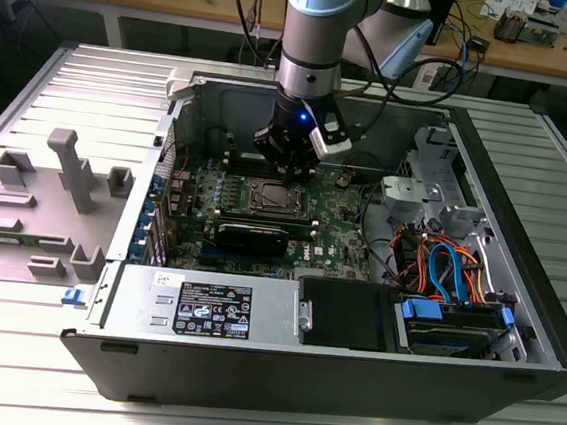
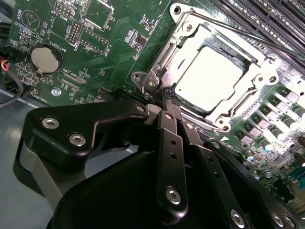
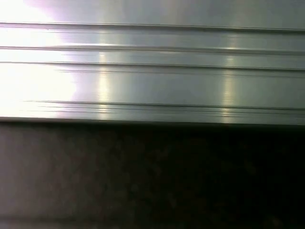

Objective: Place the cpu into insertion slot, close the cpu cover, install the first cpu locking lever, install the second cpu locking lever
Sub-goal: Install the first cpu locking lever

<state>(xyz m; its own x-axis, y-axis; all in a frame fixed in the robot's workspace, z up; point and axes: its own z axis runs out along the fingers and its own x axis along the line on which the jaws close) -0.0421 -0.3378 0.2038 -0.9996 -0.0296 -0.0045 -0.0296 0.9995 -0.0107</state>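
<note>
The cpu lies flat in the insertion slot, its silver top showing through the cut-out of the cpu cover, which lies down over it. A thin locking lever rod runs along the socket's far side. My gripper is shut, its black fingers pressed together with the tips at the socket's near corner edge. Whether they pinch anything I cannot tell. In the exterior view the gripper hangs inside the open computer case, just above the socket.
A coin battery and memory slots flank the socket. A long black card lies in front of it. Coloured cables and a drive bay fill the case's right. A grey fixture stands on the exterior view's left.
</note>
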